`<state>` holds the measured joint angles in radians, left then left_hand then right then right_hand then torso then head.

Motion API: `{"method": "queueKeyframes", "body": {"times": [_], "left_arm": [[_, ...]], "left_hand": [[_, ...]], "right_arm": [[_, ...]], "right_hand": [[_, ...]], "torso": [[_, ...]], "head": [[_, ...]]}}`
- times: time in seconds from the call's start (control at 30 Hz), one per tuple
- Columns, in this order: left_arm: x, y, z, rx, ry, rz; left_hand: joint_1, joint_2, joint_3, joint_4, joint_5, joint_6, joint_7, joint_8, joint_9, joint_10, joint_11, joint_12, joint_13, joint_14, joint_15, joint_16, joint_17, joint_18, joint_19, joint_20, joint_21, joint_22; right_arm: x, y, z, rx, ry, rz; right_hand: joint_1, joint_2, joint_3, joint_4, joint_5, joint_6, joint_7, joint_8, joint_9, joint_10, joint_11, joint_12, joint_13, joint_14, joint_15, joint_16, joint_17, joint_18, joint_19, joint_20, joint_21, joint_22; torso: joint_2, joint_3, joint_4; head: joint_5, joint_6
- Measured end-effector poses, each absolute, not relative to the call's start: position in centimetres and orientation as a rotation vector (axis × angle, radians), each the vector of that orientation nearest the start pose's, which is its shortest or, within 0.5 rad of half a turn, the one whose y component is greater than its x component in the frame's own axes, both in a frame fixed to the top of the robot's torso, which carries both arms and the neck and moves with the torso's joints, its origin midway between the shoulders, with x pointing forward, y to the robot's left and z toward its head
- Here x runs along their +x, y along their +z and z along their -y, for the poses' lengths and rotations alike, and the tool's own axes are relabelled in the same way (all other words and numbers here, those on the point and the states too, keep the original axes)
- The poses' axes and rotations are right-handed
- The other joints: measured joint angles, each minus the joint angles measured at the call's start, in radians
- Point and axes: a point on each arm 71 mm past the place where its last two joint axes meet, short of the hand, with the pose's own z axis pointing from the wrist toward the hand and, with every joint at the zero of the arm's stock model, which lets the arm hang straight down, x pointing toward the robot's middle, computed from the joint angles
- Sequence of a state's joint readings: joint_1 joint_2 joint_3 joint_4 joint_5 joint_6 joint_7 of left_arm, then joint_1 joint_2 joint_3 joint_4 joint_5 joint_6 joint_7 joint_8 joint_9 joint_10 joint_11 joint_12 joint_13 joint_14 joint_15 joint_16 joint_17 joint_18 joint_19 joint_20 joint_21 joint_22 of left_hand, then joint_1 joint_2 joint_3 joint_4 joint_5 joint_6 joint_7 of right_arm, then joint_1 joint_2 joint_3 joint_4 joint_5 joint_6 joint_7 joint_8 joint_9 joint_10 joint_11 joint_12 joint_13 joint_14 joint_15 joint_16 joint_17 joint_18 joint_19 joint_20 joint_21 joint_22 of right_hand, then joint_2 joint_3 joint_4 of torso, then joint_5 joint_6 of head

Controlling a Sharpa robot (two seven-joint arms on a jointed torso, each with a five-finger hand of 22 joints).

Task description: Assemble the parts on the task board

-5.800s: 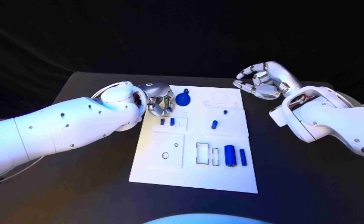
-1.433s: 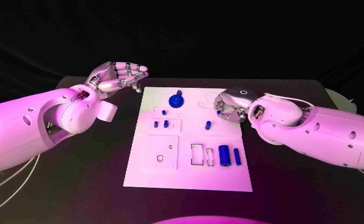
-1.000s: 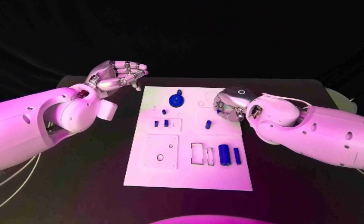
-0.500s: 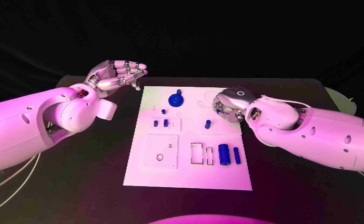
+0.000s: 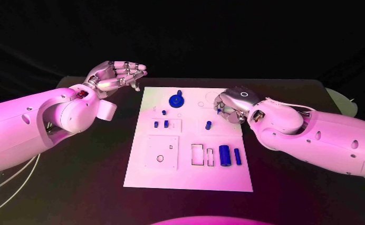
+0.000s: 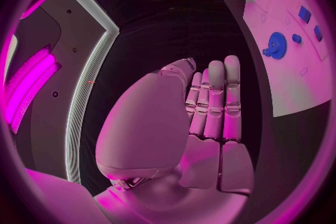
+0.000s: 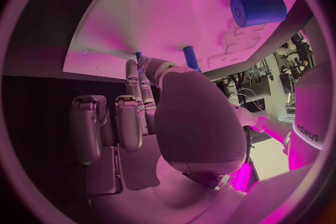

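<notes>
Hovering over the far right part of the white board [image 5: 190, 175], the right hand [image 5: 232, 104] has its fingers bent downward toward the plate. From the head camera its fingertips [image 5: 222, 110] sit just above and beside a small blue peg [image 5: 208, 125], which stands a little nearer the robot and apart from them. In the right wrist camera the thumb crosses in front of the other fingers, and two small blue pegs [image 7: 189, 56] poke up just past the fingertips; whether the hand pinches anything I cannot tell, since the thumb hides the tips.

Over on the other side, the left hand [image 5: 118, 77] is raised off the table beyond the board's far left corner, well apart from every piece. Its fingers are held nearly straight, apart from the thumb, with nothing in them, as the left wrist camera confirms [image 6: 210, 117].

On the board itself: a blue gear [image 5: 176, 101] lies near the far edge, between the two hands. Two short blue pegs [image 5: 161, 124] stand side by side in a square panel on the left half. Nearer the robot, a fat blue cylinder [image 5: 224, 155] lies next to a thinner blue cylinder [image 5: 237, 156], both beside empty rectangular slots [image 5: 198, 154].
</notes>
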<state>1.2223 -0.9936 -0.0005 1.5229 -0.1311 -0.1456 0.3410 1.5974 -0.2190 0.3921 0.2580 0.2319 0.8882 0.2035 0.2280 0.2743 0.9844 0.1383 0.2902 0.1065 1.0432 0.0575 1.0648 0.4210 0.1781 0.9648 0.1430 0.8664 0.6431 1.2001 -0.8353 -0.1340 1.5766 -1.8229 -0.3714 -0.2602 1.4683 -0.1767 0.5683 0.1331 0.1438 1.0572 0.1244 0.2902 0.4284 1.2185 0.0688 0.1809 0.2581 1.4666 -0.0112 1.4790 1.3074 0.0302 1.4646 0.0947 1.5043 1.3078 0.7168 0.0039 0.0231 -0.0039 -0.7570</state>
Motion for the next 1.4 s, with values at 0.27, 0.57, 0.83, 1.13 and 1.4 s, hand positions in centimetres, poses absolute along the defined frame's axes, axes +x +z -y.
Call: {"method": "queueKeyframes", "body": {"times": [0.27,0.57,0.83,1.13,1.4], "left_arm": [[49.1,-15.2,-27.6,-0.976,-1.521,-1.464],[49.1,-15.3,-27.5,-0.977,-1.521,-1.466],[49.1,-15.4,-26.7,-0.973,-1.535,-1.474],[49.1,-15.6,-25.4,-0.965,-1.558,-1.489],[49.1,-15.6,-24.7,-0.961,-1.571,-1.496]], "left_hand": [[0.0,0.0,0.003,-0.003,0.0,-0.004,0.004,0.0,-0.001,-0.001,0.001,0.0,-0.001,0.0,0.0,0.0,-0.001,0.0,0.0,0.0,0.0,0.0],[0.0,0.0,0.006,-0.006,0.0,-0.007,0.007,0.0,-0.002,-0.005,0.005,0.0,-0.002,0.0,0.0,0.0,-0.002,0.0,0.0,0.0,0.0,0.001],[0.0,0.0,0.008,-0.003,0.0,-0.007,0.007,0.0,-0.002,-0.005,0.005,0.0,-0.002,0.0,0.0,0.0,-0.002,0.0,0.0,0.0,0.0,0.001],[0.0,0.0,0.008,-0.003,0.0,-0.007,0.007,0.0,-0.003,-0.005,0.005,0.0,-0.002,0.0,0.0,0.0,-0.003,0.0,0.0,0.0,0.0,0.001],[0.0,0.0,0.008,-0.003,0.0,-0.007,0.007,0.0,-0.003,-0.005,0.005,0.0,-0.003,0.0,0.0,0.0,-0.003,0.0,0.0,0.0,0.0,0.001]], "right_arm": [[45.2,-18.8,18.5,-0.407,0.465,-1.506],[42.7,-17.1,16.3,-0.399,0.583,-1.451],[40.9,-16.4,11.8,-0.421,0.726,-1.409],[39.7,-18.5,8.1,-0.434,0.828,-1.444],[39.2,-20.9,6.9,-0.432,0.857,-1.496]], "right_hand": [[-0.004,0.001,0.0,0.0,-0.003,-0.002,-0.006,0.0,0.005,0.021,-0.014,0.0,0.003,0.0,0.0,-0.001,0.001,0.0,0.0,0.0,0.012,0.0],[-0.008,0.003,0.0,0.0,-0.005,-0.001,-0.004,-0.001,0.003,0.022,-0.013,0.0,0.002,0.0,0.0,-0.001,0.001,0.0,0.0,0.0,0.016,0.0],[-0.008,0.003,0.0,0.0,-0.007,0.0,-0.003,-0.001,0.004,0.022,-0.013,0.0,0.002,0.0,0.0,-0.001,0.001,0.0,0.0,0.0,0.016,0.0],[-0.01,0.0,0.001,-0.004,-0.009,0.0,-0.003,0.004,0.006,0.023,-0.011,-0.004,0.002,0.0,0.0,-0.001,0.0,0.0,0.003,-0.003,0.016,0.0],[-0.01,0.0,0.001,-0.004,-0.004,0.0,-0.003,0.004,0.006,0.024,-0.01,-0.004,0.002,0.0,0.0,-0.001,0.0,0.0,0.003,-0.003,0.016,-0.001]], "torso": [[-0.001,-0.0004,-0.0001],[-0.001,-0.0003,-0.0009],[-0.002,-0.0016,0.0026],[-0.001,-0.0048,0.0018],[0.0,-0.0051,0.0012]], "head": [[0.0,0.001],[0.013,0.003],[0.041,0.005],[0.08,-0.004],[0.102,-0.016]]}}
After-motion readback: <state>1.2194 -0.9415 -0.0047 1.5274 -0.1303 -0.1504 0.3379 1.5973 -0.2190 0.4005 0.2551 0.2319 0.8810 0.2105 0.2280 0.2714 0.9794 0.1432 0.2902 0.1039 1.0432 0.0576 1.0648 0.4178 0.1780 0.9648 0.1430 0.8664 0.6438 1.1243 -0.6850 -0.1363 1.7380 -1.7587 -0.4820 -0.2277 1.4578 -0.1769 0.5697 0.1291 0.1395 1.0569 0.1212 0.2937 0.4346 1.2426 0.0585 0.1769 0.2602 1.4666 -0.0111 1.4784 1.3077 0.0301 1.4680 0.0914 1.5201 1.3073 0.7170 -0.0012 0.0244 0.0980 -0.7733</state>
